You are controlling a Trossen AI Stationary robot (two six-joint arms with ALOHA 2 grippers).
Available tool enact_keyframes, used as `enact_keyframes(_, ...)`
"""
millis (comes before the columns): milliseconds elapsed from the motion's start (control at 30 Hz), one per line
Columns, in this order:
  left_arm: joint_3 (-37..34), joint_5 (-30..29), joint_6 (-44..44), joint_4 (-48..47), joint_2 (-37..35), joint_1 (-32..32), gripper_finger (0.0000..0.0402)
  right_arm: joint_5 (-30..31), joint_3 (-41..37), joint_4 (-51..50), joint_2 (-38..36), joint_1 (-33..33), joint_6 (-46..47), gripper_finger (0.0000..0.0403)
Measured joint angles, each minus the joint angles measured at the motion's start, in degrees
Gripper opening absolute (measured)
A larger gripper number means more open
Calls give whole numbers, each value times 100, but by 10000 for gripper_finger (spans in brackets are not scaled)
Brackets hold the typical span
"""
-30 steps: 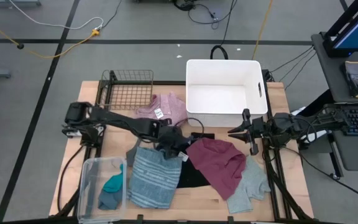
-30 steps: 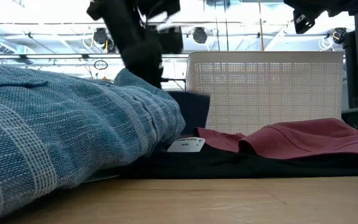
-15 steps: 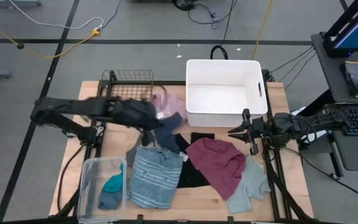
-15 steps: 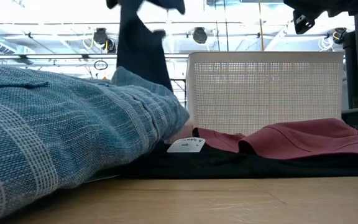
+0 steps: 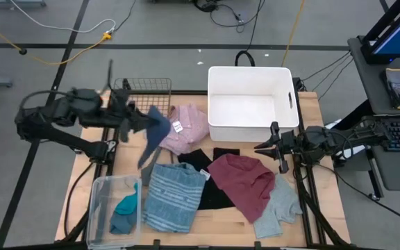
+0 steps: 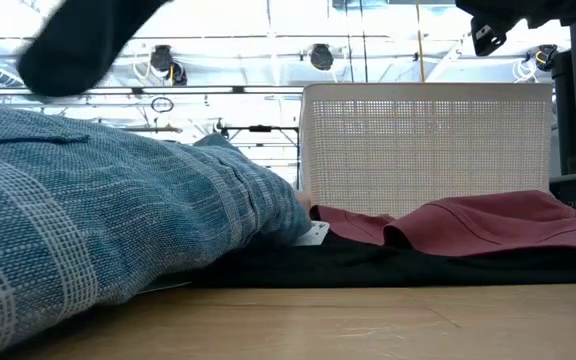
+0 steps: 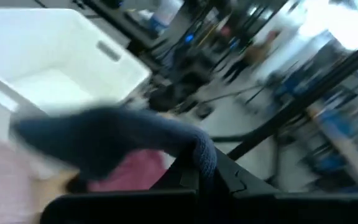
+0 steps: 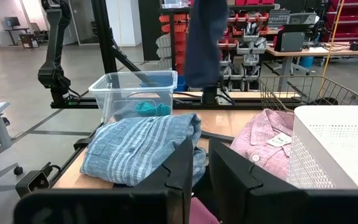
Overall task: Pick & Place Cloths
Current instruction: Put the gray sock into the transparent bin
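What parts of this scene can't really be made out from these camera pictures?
- Left gripper: motion-blurred in the high view, so its grip on the dark blue cloth is not clear.
- Left wrist view: smeared throughout; only the larger shapes are recognisable.
- Black cloth: mostly covered by the maroon cloth.
- Low view: the blue striped cloth blocks everything behind it.
- Small teal cloth: shape unclear inside the clear tub.

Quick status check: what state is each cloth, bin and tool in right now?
dark blue cloth: lifted, hanging from left tool
white bin: empty
clear bin: holds teal cloth
maroon cloth: lying on table
right tool: shut, idle beside white bin
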Motion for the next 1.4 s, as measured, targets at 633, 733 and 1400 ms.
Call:
enact_keyframes(633,-5,-149,-2241,877,-232,-490,0,0,0,-4,152,0,-20,43)
enact_keyframes(733,-7,-226,-2330,954,-193,-488,0,0,0,2,151,0,-20,43)
enact_keyframes(1400,-7,1138,-4968,675,-58,-851,0,0,0,0,154,0,-22,43)
